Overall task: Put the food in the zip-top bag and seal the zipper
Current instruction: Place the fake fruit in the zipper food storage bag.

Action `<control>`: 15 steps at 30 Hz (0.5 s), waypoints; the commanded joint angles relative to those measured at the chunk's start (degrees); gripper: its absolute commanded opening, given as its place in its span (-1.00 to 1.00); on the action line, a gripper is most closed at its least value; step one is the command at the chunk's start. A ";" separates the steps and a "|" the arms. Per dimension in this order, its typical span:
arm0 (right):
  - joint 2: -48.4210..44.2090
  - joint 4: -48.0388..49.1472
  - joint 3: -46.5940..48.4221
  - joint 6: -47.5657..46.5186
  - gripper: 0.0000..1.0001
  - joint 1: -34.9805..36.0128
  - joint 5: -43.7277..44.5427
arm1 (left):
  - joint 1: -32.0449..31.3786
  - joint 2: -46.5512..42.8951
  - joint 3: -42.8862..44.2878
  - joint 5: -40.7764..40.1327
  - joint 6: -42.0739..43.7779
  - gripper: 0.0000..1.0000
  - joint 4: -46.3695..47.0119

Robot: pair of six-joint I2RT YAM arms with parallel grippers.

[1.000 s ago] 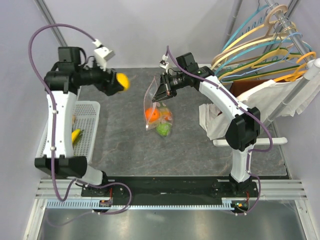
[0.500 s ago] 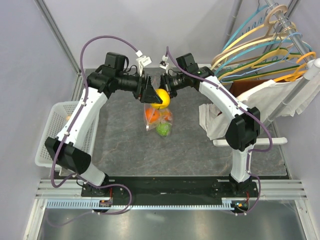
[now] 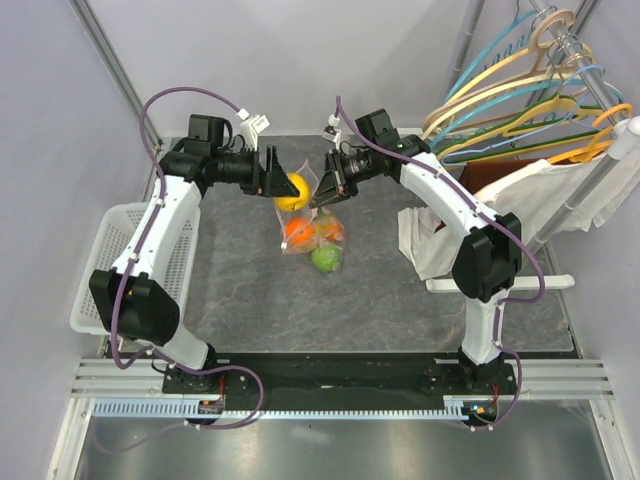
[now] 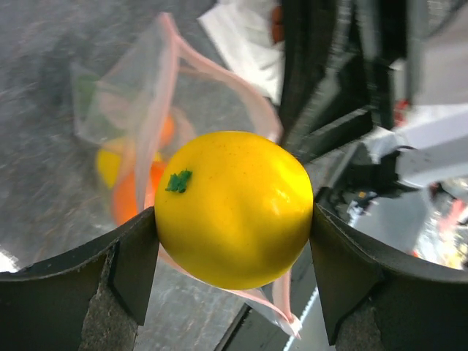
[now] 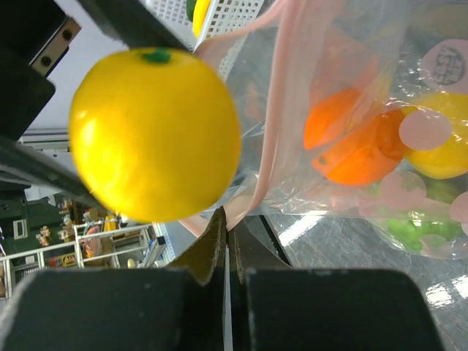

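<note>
**A:** Where is the yellow fruit (image 4: pixel 234 208) right now?

**B:** The left gripper (image 3: pixel 277 183) has it clamped, jaws spread wide around it. The mouth of the zip-top bag (image 3: pixel 318 228) gapes just beyond the fingertips and a little below. I can't tell whether the fruit touches the film yet.

**A:** What holds the mouth open?

**B:** The right gripper (image 5: pixel 227 228) is closed tight on the rim, pinching the pinkish zipper (image 5: pixel 276 110) and lifting that lip. The bag's bottom rests on the table (image 3: pixel 250 290), with an orange piece (image 3: pixel 298 230), a green piece (image 3: pixel 324 258) and another yellow one (image 5: pixel 439 146) inside.

**A:** How would you drop it in cleanly?

**B:** I'd go over the slack lip, not into it. The fruit looks nearly as wide as the opening and the fingers are wider still. So I'd sink the fruit past the zipper before letting go, and release it low so it settles on the other pieces.

**A:** Is there room to move?

**B:** It's tight straight ahead, because the right gripper's fingers sit just beyond the fruit. Behind the left gripper and to its outer side it's freer, out toward the white basket (image 3: pixel 100 250). The hangers (image 3: pixel 530 100) are well apart, past the right arm.
</note>
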 commanded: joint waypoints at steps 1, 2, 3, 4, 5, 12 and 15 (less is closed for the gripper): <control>-3.61 0.97 2.08 0.10 -1.00 0.23 -2.90 | -3.15 -1.16 3.38 -14.20 3.38 0.19 -0.28; -3.61 1.14 2.35 0.62 -1.00 0.23 -3.08 | -3.95 -1.16 3.91 -16.66 4.00 0.20 -0.55; -3.61 1.49 3.04 0.89 -1.00 0.23 -3.43 | -4.74 -1.25 4.27 -20.34 5.05 0.20 -0.73; -3.69 1.76 3.31 1.15 -1.00 0.23 -3.69 | -6.32 -0.90 5.31 -22.38 5.15 0.25 -1.69; -3.61 1.85 3.75 1.33 -1.00 0.23 -3.96 | -7.11 -0.38 6.11 -24.40 5.15 0.26 -2.39; -4.31 3.34 4.99 3.17 -1.00 -0.12 -5.71 | -8.88 0.69 12.79 -29.18 8.57 0.85 -6.35; -4.31 4.04 5.16 4.49 -1.00 -1.17 -6.42 | -8.88 -0.01 16.56 -25.76 9.97 1.00 -8.63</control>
